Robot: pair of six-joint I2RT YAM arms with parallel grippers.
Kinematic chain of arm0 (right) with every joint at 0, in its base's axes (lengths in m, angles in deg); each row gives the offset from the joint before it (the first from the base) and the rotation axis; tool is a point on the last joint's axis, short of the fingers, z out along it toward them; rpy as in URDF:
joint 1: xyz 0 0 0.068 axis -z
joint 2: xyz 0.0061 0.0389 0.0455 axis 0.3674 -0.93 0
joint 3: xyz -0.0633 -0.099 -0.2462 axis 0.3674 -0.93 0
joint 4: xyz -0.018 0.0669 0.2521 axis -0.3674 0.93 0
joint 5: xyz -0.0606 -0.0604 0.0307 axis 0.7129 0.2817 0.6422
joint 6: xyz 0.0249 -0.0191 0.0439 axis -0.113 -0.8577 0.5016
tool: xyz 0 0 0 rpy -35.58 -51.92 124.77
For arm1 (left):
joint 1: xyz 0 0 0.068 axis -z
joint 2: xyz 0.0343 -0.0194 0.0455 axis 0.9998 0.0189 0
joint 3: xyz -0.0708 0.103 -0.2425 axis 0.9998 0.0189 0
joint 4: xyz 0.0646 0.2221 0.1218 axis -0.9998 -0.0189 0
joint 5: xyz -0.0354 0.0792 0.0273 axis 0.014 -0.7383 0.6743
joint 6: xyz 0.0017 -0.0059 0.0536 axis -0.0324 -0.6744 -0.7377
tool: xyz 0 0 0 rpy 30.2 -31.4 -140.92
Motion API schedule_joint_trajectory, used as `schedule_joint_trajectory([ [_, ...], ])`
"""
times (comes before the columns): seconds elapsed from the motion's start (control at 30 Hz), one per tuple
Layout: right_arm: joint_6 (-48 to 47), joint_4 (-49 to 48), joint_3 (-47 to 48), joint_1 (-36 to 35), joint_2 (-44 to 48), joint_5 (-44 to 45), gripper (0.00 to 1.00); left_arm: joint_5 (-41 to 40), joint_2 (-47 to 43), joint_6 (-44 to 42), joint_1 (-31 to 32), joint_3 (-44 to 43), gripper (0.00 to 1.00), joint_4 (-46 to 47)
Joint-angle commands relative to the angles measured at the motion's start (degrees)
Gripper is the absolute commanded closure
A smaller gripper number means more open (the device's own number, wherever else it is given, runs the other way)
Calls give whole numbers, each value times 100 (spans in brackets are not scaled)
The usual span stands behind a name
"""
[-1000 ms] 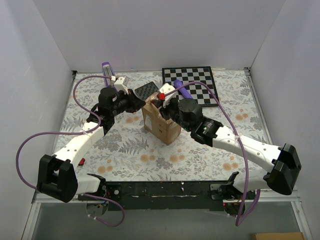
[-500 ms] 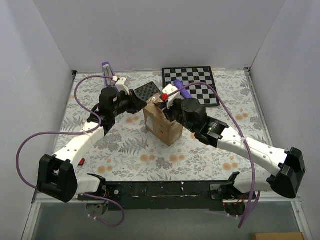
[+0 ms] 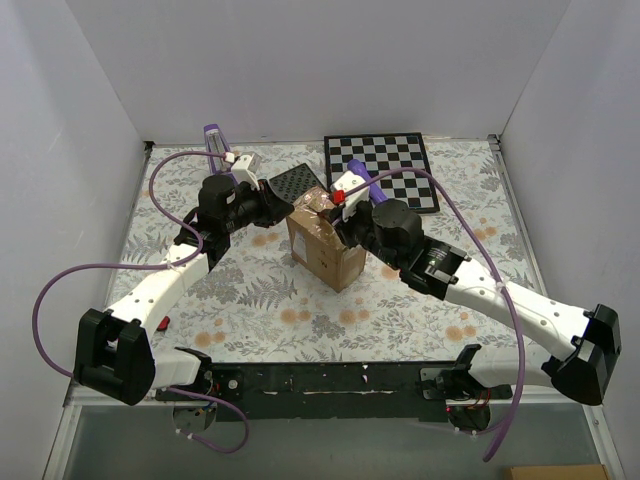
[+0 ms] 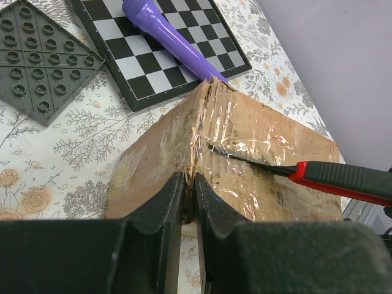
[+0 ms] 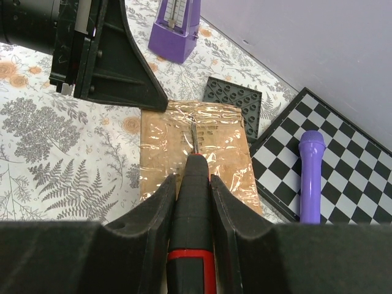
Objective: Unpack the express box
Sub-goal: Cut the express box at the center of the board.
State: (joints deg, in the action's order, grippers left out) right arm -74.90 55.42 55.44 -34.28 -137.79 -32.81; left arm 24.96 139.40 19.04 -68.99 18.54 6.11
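Observation:
The express box [image 3: 325,255] is a brown carton with glossy tape, standing mid-table. My left gripper [image 3: 287,208] is shut on its upper left corner edge; in the left wrist view the fingers [image 4: 165,202] pinch that torn cardboard edge of the express box [image 4: 245,135]. My right gripper [image 3: 345,212] is shut on a red-and-black knife [image 5: 195,208]. The knife's blade [image 4: 245,160] lies on the taped top of the box [image 5: 162,147], along the seam.
A chessboard [image 3: 385,165] lies behind the box with a purple cylinder [image 3: 362,180] on it. A dark studded plate [image 3: 295,180] and a purple metronome [image 3: 215,138] are at the back left. A small red item [image 3: 163,322] lies near the left arm.
My right arm has drawn back to the right, taking the knife along the box top. The left arm and its grip have not moved.

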Motion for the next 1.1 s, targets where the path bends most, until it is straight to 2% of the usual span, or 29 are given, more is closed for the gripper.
schedule_joint_trajectory([
  [0.0,76,201,29,46,259,56,99,-145,-26,-81,-15,-88,100,-290],
  [1.07,339,1009,20,37,804,82,99,-356,114,-46,-15,-229,100,-387],
])
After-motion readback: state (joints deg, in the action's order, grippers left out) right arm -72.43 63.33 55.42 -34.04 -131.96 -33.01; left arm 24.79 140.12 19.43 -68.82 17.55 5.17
